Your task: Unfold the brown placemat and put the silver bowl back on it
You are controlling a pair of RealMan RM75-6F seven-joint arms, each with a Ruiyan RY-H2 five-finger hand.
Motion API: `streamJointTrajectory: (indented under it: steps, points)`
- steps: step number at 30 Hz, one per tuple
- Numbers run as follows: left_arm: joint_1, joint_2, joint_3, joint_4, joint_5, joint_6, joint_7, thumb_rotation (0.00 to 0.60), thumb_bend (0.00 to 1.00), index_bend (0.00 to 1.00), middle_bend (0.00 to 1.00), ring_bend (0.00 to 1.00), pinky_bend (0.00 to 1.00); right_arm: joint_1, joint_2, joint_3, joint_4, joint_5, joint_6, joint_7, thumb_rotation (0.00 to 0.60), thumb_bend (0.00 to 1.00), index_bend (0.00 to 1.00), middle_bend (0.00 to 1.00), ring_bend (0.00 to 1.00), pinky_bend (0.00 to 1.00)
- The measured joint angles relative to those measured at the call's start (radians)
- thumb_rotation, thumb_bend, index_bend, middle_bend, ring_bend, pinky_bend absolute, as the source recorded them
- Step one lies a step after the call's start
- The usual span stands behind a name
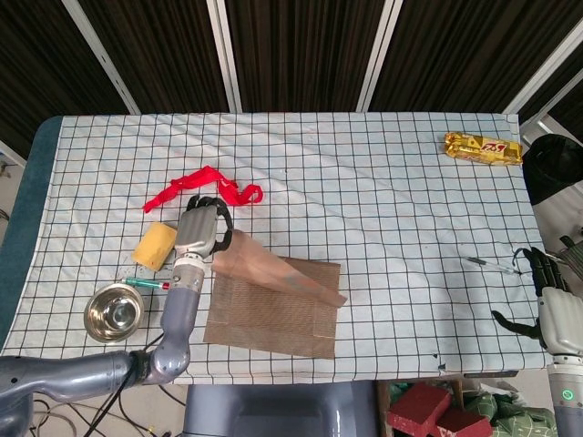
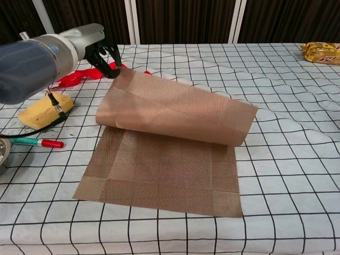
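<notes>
Left hand (image 1: 202,228) grips raised corner of brown placemat (image 2: 175,138), top layer lifted and curled over lower layer on counter (image 1: 383,200); silver bowl (image 1: 113,311) sits left of placemat, near counter's front edge; right hand (image 1: 549,293) off counter, fingers apart, holding nothing.

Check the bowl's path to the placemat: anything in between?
Yes. The green-and-red marker lies on the cloth just above the silver bowl, toward the brown placemat. The left hand holds the mat's top layer lifted, so it isn't flat yet.
</notes>
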Motion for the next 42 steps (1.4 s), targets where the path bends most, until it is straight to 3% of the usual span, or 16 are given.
streamJointTrajectory:
  steps: [6, 15, 17, 19, 21, 26, 31, 35, 42]
  points:
    - [-0.093, -0.028, -0.068, 0.147, -0.039, -0.017, -0.017, 0.6, 0.47, 0.59, 0.26, 0.12, 0.07, 0.002, 0.001, 0.002, 0.001, 0.008, -0.005, -0.005, 0.6, 0.1, 0.04, 0.0, 0.0, 0.16]
    - [-0.165, -0.062, -0.078, 0.309, -0.072, -0.02, -0.002, 0.6, 0.45, 0.56, 0.25, 0.12, 0.07, 0.001, 0.0, 0.004, 0.001, 0.009, 0.0, -0.011, 0.6, 0.1, 0.05, 0.0, 0.0, 0.16]
    - [-0.174, -0.069, -0.072, 0.339, -0.076, -0.023, 0.005, 0.6, 0.36, 0.49, 0.2, 0.1, 0.06, 0.001, -0.001, 0.004, 0.001, 0.01, 0.001, -0.013, 0.6, 0.1, 0.05, 0.0, 0.0, 0.16]
    - [-0.184, -0.078, -0.061, 0.373, -0.077, -0.028, 0.01, 0.6, 0.2, 0.34, 0.13, 0.05, 0.03, 0.0, -0.002, 0.004, 0.001, 0.011, 0.002, -0.015, 0.6, 0.1, 0.05, 0.0, 0.0, 0.16]
    - [-0.191, -0.087, -0.05, 0.407, -0.08, -0.034, 0.019, 0.6, 0.12, 0.22, 0.08, 0.02, 0.02, 0.0, -0.002, 0.005, 0.002, 0.013, 0.003, -0.019, 0.6, 0.1, 0.05, 0.0, 0.0, 0.16]
    - [-0.2, -0.097, -0.029, 0.455, -0.086, -0.032, 0.041, 0.6, 0.09, 0.12, 0.05, 0.01, 0.01, 0.001, -0.003, 0.006, 0.004, 0.016, 0.003, -0.026, 0.6, 0.1, 0.05, 0.0, 0.0, 0.16]
    - [-0.171, -0.067, -0.014, 0.415, -0.059, -0.019, 0.015, 0.6, 0.09, 0.12, 0.05, 0.01, 0.01, 0.001, -0.002, 0.005, 0.003, 0.018, 0.0, -0.028, 0.6, 0.1, 0.05, 0.0, 0.0, 0.16]
    - [-0.124, -0.012, 0.002, 0.314, -0.041, -0.002, -0.003, 0.6, 0.09, 0.12, 0.05, 0.01, 0.01, 0.001, -0.001, 0.004, 0.002, 0.015, 0.0, -0.027, 0.6, 0.1, 0.04, 0.0, 0.0, 0.16]
    - [0.035, 0.183, 0.072, -0.024, 0.026, 0.045, -0.056, 0.6, 0.08, 0.11, 0.05, 0.01, 0.01, 0.001, 0.0, -0.008, 0.003, -0.006, 0.001, -0.041, 0.6, 0.06, 0.05, 0.0, 0.0, 0.16]
